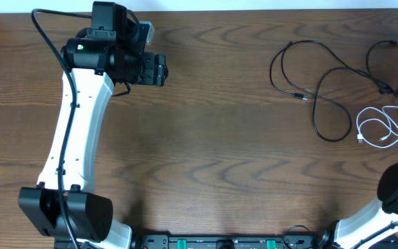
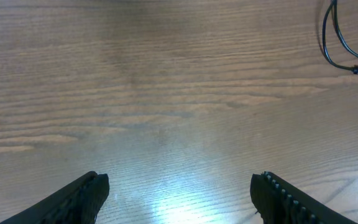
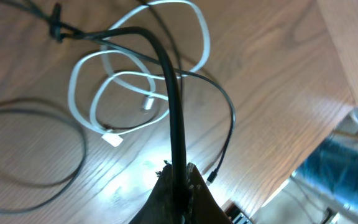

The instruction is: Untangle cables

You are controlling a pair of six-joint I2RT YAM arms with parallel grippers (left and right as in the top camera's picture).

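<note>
The dark wood-grain table (image 1: 220, 138) lies under me. From overhead, the black cables (image 1: 316, 93) loop at the far right, with the white cable (image 1: 378, 128) coiled just beside them, well apart from my left gripper (image 1: 159, 70). Its wrist view shows those jaws spread wide over bare wood. Only the right wrist view shows my right gripper (image 3: 179, 180) pinching one black cable (image 3: 174, 106) above the white coil.

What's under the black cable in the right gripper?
The white cable loops beneath the black cable held by the right gripper, on the table. Where they cross, bits of white are hidden.
</note>
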